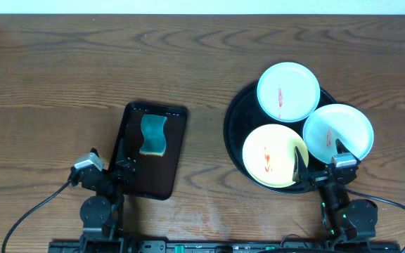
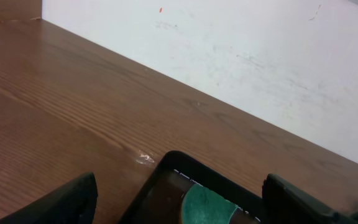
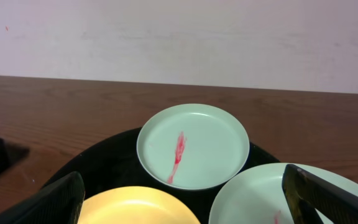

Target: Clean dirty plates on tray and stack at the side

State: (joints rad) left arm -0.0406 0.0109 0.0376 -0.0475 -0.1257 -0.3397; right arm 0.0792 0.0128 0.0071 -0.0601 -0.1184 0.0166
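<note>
Large round glossy black tray [image 1: 232, 130] at the table's 3 o'clock holds three small red-smeared plates [image 1: 288, 92] (two white, one yellow), rims touching. The left gripper [image 1: 123, 167] and right gripper [image 1: 320, 165] hover empty, jaws apart. Lifting one plate may drag neighbours.

1. Brown wooden counter [image 1: 62, 70]: far and left stretches bare, open passage.
2. Lane between the dark rectangular tray [image 1: 150, 176] and the large round glossy black tray [image 1: 230, 130]: bare wood, free.
3. Teal sponge [image 1: 153, 135] lies in the rectangular tray's far half; near half bare.
4. Three small round plates crowd the black tray: far white plate [image 1: 288, 91], right white plate [image 1: 338, 132], pale yellow plate [image 1: 273, 156]. Little bare tray shows between them.
5. White wall [image 3: 179, 31] bounds the counter's far side.
</note>
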